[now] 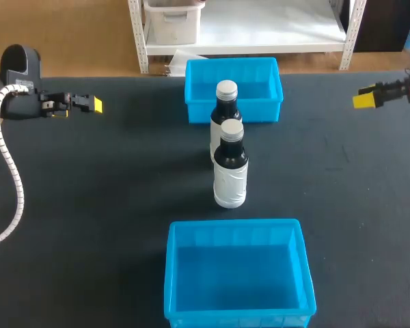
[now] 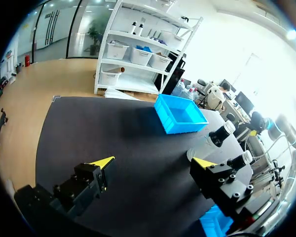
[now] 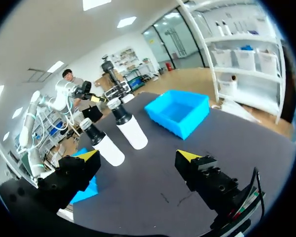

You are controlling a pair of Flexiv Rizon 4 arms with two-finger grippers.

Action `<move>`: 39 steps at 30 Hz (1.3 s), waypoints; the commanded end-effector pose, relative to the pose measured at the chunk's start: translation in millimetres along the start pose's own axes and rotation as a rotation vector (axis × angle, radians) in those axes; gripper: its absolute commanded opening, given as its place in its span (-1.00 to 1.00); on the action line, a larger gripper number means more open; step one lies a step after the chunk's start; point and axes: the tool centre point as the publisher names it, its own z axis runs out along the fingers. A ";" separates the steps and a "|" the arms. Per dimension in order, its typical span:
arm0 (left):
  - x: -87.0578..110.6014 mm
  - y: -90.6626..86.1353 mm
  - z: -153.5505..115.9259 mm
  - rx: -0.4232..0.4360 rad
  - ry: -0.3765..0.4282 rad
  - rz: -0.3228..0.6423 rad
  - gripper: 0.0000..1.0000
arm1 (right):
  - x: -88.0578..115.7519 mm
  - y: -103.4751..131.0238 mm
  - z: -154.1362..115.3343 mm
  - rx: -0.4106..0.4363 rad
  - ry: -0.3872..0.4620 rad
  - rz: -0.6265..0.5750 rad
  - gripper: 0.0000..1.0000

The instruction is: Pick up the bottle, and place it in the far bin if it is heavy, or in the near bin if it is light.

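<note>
Left gripper [image 2: 154, 162] and right gripper [image 3: 138, 155] hang open and empty, with the near bottle [image 1: 230, 179] and far bottle [image 1: 226, 106] close-set well ahead of both, so grasping either risks toppling its neighbour.

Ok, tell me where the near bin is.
In the head view the near bin sits at the bottom middle, just in front of the closer bottle, not touching it.

Bottles [image 1: 230, 179] between far bin [image 1: 193, 96], near bin [image 1: 172, 273]
</note>
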 end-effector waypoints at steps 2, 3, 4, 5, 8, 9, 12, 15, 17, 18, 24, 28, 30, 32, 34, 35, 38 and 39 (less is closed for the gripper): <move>0.0 0.1 0.0 0.000 0.000 0.000 1.00 | 10.3 -4.8 9.5 -0.197 -0.072 -0.163 1.00; 0.0 0.1 0.0 0.000 0.000 0.000 1.00 | 10.9 -4.5 10.9 -0.210 -0.077 -0.181 1.00; 0.0 0.1 0.0 0.000 0.000 0.000 1.00 | 11.6 -3.7 12.2 -0.219 -0.082 -0.202 1.00; 0.0 0.1 0.0 0.000 0.000 0.000 1.00 | 11.8 -3.5 13.1 -0.221 -0.082 -0.212 1.00; 0.0 0.1 0.0 0.000 0.000 0.000 1.00 | 12.2 -2.3 16.2 -0.229 -0.096 -0.259 1.00; 0.0 0.1 0.0 0.000 0.000 0.000 1.00 | 12.0 -1.8 16.9 -0.233 -0.098 -0.271 1.00; 0.0 0.1 0.0 0.000 0.000 0.000 1.00 | 12.1 2.0 20.2 -0.233 -0.103 -0.284 1.00; 0.0 0.1 0.0 0.000 0.000 0.000 1.00 | 11.9 12.5 22.5 -0.234 -0.127 -0.320 1.00; 0.0 0.1 0.0 0.000 0.000 0.000 1.00 | 11.7 20.4 25.0 -0.228 -0.138 -0.357 1.00; 0.0 0.1 0.0 0.000 0.000 0.000 1.00 | 11.6 24.0 26.7 -0.228 -0.142 -0.374 1.00; 0.0 0.1 0.0 0.000 0.000 0.000 1.00 | 10.6 41.4 40.9 -0.250 -0.162 -0.422 1.00; 0.0 0.1 0.0 0.000 0.000 0.000 1.00 | 10.0 52.0 49.5 -0.273 -0.173 -0.466 1.00; 0.0 0.1 0.0 0.000 0.000 0.000 1.00 | 10.1 56.1 54.7 -0.279 -0.175 -0.487 1.00; 0.0 0.1 0.0 0.000 0.000 0.000 1.00 | 10.2 58.2 60.0 -0.287 -0.175 -0.502 1.00; 0.0 0.1 0.0 0.000 0.000 0.000 1.00 | 10.3 59.0 65.4 -0.286 -0.170 -0.514 1.00; 0.0 0.1 0.0 0.000 0.000 0.000 1.00 | 10.0 59.0 67.7 -0.288 -0.170 -0.515 1.00; 0.0 0.1 0.0 0.000 0.000 0.000 1.00 | 7.9 58.9 73.2 -0.295 -0.173 -0.516 1.00; 0.0 0.1 0.0 0.000 0.000 0.000 1.00 | 7.0 59.3 74.9 -0.298 -0.176 -0.514 1.00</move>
